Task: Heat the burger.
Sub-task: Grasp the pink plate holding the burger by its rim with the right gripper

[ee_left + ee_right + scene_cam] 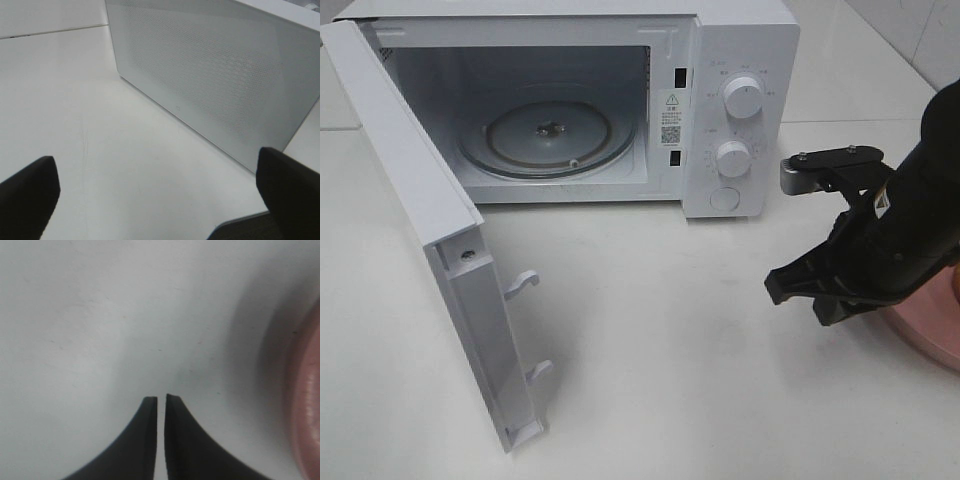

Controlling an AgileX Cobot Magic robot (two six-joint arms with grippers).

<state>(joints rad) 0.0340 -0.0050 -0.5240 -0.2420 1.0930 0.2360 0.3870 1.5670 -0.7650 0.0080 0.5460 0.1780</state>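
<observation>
Microwave (740, 60) at the back of the white desk (650, 380), door (420, 220) swung wide open, glass turntable (548, 135) inside. Left jaws spread wide and empty, low over the desk, facing the door's outer side. Right jaws nearly closed, only a thin slit between the tips, gripping nothing, just beside a pink plate (932, 335). Burger on the plate, only its edge in view.

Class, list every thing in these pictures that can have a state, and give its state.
microwave door: swung wide open
glass turntable: in place, nothing on it
left gripper: open, empty
right gripper: nearly shut, thin slit, holding nothing
pink plate: only its edge in view
burger: on the pink plate, only its edge in view
</observation>
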